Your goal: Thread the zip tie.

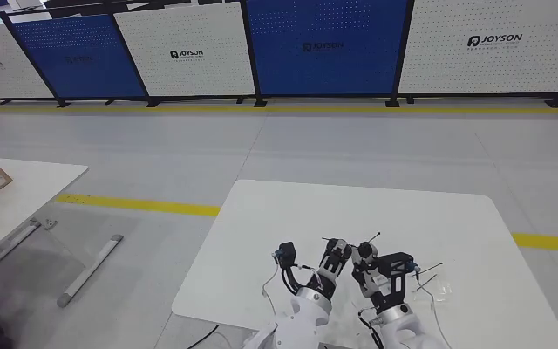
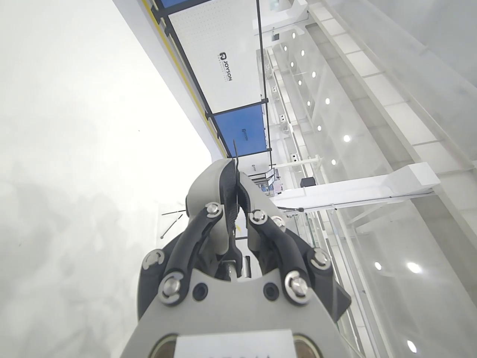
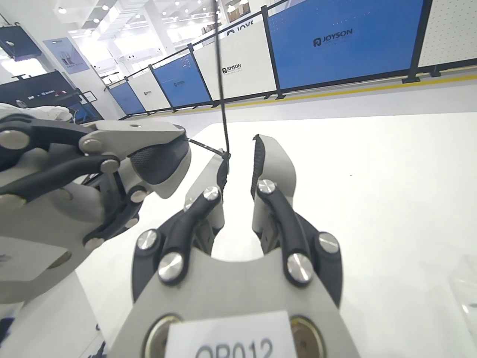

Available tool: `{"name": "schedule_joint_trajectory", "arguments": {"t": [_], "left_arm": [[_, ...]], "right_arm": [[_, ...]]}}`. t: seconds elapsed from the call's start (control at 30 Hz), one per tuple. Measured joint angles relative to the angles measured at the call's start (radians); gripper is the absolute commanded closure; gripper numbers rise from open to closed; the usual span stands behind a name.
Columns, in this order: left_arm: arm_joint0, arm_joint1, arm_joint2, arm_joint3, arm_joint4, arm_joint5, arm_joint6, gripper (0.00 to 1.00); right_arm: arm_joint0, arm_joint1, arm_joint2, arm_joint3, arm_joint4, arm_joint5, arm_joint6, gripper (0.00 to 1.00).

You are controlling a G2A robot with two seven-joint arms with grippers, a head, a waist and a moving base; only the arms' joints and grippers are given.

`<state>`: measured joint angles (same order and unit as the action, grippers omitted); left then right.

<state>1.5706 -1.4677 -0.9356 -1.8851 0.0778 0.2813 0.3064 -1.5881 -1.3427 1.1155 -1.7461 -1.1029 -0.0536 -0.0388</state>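
Over table (image 1: 349, 218), left claw (image 2: 236, 167) pinches zip tie (image 3: 203, 145); right claw (image 3: 242, 150) gapes.

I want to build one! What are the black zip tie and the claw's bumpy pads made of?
The zip tie looks like smooth black plastic: thin and slightly bent. The pads look like matte black rubber, judging by their dotted grip texture.

Left hand (image 2: 236, 173) pinched closed on the zip tie (image 3: 221, 76), right hand (image 3: 241, 150) just beside it, spread open.
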Motion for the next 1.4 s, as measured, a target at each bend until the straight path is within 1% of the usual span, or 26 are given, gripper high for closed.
{"name": "schedule_joint_trajectory", "arguments": {"t": [0.03,0.07,0.1,0.4,0.63,0.9,1.0,1.03,1.1,1.13,1.2,1.4], "left_arm": [[-0.001,0.0,0.001,0.001,0.001,0.0,0.0,1.0],[-0.001,0.0,0.001,0.001,0.001,0.0,0.0,1.0],[-0.001,-0.001,0.002,0.002,0.001,0.0,0.0,1.0],[0.001,-0.002,0.003,0.002,0.001,-0.008,0.005,1.0],[0.012,0.001,0.007,-0.011,0.003,-0.055,-0.023,1.0],[0.017,0.002,0.009,-0.018,0.003,-0.08,-0.029,1.0],[0.017,0.001,0.007,-0.017,0.006,-0.075,-0.017,1.0],[0.015,0.001,0.005,-0.013,0.005,-0.069,-0.009,1.0],[0.01,-0.001,0.004,-0.005,0.003,-0.06,0.003,1.0],[0.007,-0.002,0.003,0.001,-0.001,-0.052,0.007,1.0],[0.001,-0.003,0.002,0.008,-0.005,-0.046,0.011,1.0],[-0.007,-0.006,0.004,0.016,-0.008,-0.039,0.016,1.0]], "right_arm": [[0.0,0.0,0.0,0.0,0.0,0.001,0.0,0.88],[0.0,0.0,0.0,0.0,0.0,0.001,-0.001,0.98],[0.0,0.0,0.0,-0.001,0.0,0.002,-0.002,1.0],[-0.001,0.0,0.003,0.004,0.01,0.0,-0.008,1.0],[0.004,-0.001,-0.003,0.015,0.008,0.0,-0.002,1.0],[0.009,-0.002,-0.009,0.024,0.003,-0.002,-0.001,1.0],[0.009,-0.002,-0.008,0.026,0.007,-0.004,-0.003,1.0],[0.008,-0.002,-0.006,0.027,0.014,-0.005,-0.006,0.9],[0.005,-0.002,-0.001,0.027,0.024,-0.008,-0.011,0.73],[0.002,-0.001,0.004,0.027,0.027,-0.011,-0.014,0.72],[-0.002,0.0,0.009,0.027,0.029,-0.016,-0.016,0.67],[-0.009,0.002,0.01,0.022,0.02,-0.018,-0.013,0.68]]}}
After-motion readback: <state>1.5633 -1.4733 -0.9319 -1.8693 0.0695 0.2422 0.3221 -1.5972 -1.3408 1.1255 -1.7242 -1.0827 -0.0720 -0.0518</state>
